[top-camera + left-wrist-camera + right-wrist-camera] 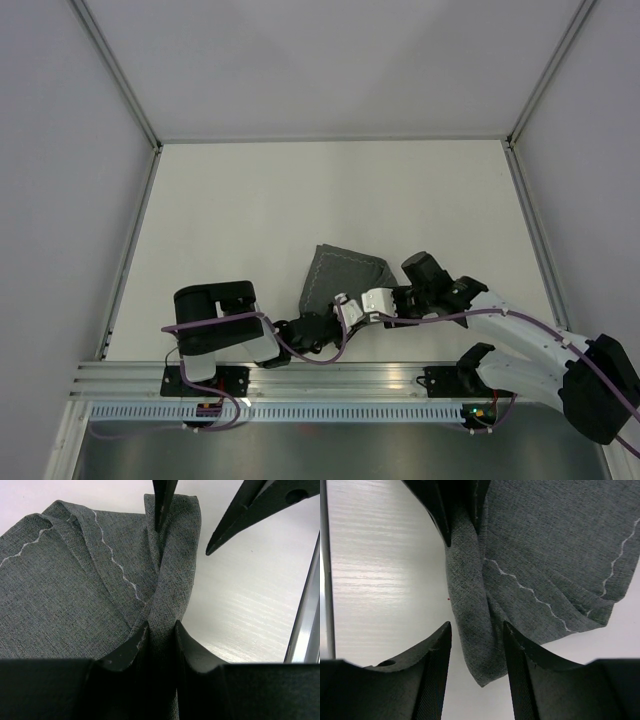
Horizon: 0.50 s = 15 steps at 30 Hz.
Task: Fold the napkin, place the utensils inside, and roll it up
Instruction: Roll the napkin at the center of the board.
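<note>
The dark grey napkin [340, 272] lies bunched near the table's front edge, its pale wavy hem showing in both wrist views. My left gripper [161, 630] is shut on a rolled fold of the napkin [75, 580]. My right gripper [476, 630] faces it from the other end, open. Its jaws straddle the tip of that same fold [470, 605] with a gap on each side. In the top view the left gripper [312, 328] [342, 308] and the right gripper meet at the cloth's near edge. The utensils are out of view.
An aluminium rail [330, 378] runs along the near edge, close behind both grippers, and also shows at the side of the left wrist view [305, 615]. The white table [330, 190] stretches beyond the cloth to the enclosure walls.
</note>
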Each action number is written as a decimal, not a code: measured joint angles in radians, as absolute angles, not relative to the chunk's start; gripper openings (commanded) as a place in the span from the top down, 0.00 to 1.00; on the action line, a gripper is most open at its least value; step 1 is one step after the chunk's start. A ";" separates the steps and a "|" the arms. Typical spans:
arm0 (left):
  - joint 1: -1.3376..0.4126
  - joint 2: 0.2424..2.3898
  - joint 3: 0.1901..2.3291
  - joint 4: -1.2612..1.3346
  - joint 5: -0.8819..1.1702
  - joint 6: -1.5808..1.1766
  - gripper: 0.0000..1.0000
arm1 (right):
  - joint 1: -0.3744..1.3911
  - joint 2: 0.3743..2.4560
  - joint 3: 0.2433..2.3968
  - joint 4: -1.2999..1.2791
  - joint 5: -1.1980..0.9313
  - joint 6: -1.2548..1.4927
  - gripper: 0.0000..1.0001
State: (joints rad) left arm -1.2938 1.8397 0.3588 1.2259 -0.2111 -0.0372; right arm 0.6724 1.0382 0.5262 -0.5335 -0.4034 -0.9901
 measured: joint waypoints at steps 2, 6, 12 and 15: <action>-1.296 1.840 0.356 1.229 -0.213 -0.037 0.98 | 0.682 1.027 0.514 -0.506 -0.387 -0.988 0.48; -1.298 1.840 0.347 1.240 -0.219 -0.037 0.98 | 0.704 1.023 0.499 -0.461 -0.366 -0.971 0.48; -1.300 1.840 0.332 1.259 -0.228 -0.037 0.98 | 0.731 1.007 0.472 -0.400 -0.345 -0.937 0.52; -1.300 1.843 0.332 1.267 -0.229 -0.037 0.98 | 0.739 0.999 0.467 -0.388 -0.332 -0.915 0.52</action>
